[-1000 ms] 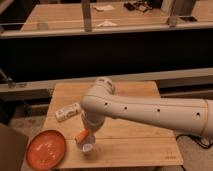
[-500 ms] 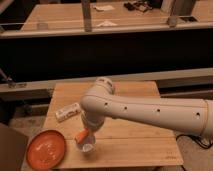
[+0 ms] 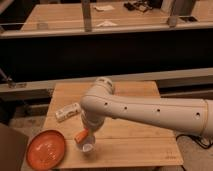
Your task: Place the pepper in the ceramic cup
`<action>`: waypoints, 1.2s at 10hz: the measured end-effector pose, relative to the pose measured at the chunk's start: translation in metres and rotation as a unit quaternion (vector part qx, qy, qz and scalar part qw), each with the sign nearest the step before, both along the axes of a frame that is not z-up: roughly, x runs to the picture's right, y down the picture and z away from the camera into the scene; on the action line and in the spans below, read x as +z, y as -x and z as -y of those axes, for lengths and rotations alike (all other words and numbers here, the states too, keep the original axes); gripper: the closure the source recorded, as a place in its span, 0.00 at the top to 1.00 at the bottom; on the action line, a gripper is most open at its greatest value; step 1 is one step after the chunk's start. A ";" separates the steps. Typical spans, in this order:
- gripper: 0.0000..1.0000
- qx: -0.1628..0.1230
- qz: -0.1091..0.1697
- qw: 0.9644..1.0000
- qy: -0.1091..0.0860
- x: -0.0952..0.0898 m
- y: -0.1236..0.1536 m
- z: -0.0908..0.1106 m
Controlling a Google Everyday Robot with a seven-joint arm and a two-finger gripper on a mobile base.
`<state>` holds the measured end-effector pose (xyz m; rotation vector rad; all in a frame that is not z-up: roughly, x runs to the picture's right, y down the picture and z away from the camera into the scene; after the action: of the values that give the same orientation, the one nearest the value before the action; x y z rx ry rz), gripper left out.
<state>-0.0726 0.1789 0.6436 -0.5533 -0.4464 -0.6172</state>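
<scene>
Pepper, small and orange, hangs tilted just above the mouth of the ceramic cup, its lower end at the cup's rim on the left side; whether it touches the rim cannot be told. The cup, pale and round, stands on the wooden table near the front edge. The gripper sits right over the cup at the end of the white arm, which reaches in from the right and bends down at its wrist. The pepper is at the gripper's tip, but the arm covers the fingers, which stand partly open, so I cannot tell whether they grip the pepper. To the left of the cup, an orange plate lies flat at the table's front left corner, well apart from the cup. Behind the plate, a white bottle lies on its side near the arm's elbow. Beyond the table runs a dark counter wall with a lit surface above it.
</scene>
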 end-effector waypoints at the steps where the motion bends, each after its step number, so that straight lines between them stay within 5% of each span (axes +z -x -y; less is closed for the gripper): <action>1: 0.26 0.000 0.000 1.000 0.000 0.000 0.000 0.000; 12: 0.21 0.001 0.000 1.000 0.000 0.000 0.001 -0.001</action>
<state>-0.0735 0.1796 0.6440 -0.5525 -0.4470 -0.6152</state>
